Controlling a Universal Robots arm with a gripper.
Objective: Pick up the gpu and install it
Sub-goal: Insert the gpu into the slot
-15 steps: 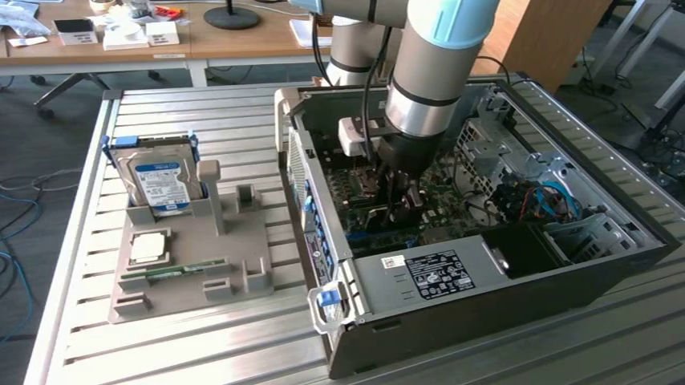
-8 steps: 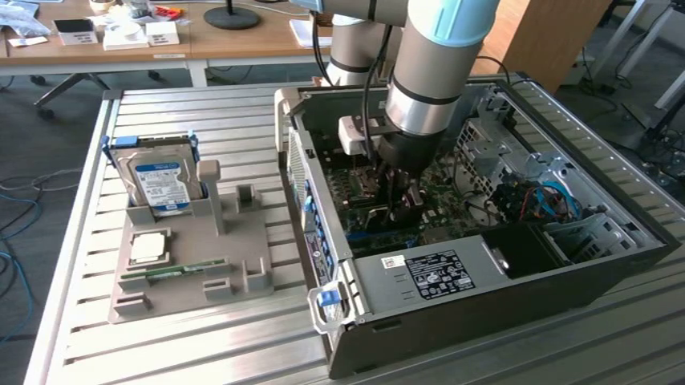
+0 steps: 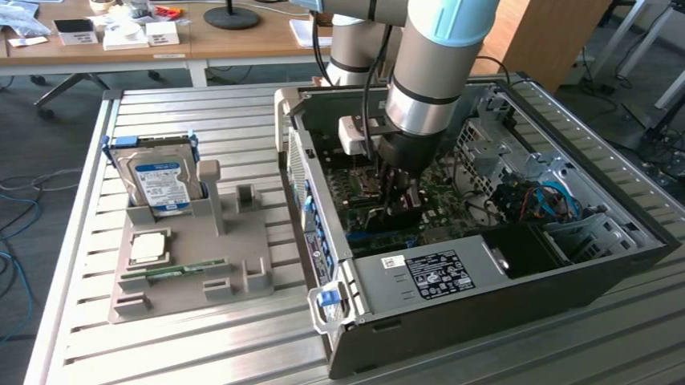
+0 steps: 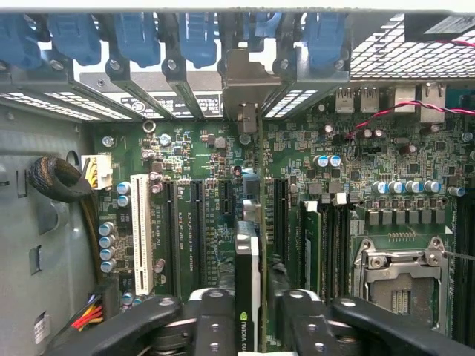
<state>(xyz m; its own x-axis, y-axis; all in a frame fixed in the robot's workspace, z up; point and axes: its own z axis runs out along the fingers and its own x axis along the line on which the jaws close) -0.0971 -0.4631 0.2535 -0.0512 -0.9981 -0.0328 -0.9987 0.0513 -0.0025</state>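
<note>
ok my black two-finger gripper (image 4: 249,326) is pinching the thin dark gpu card (image 4: 247,274) edge-on over the green motherboard (image 4: 297,170) slots

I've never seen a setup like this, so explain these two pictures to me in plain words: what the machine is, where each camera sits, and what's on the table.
The machine is a robot arm with a gripper at its tip, reaching down into an open computer case. The exterior view is taken from off the arm and looks over the whole table. The wrist view rides on the arm and looks down past the gripper at the green motherboard. Between the gripper's fingers a thin card stands on edge: the gpu, over the board's slots. On the table beside the case, a grey holder carries a hard drive, a processor and a memory stick.
</note>
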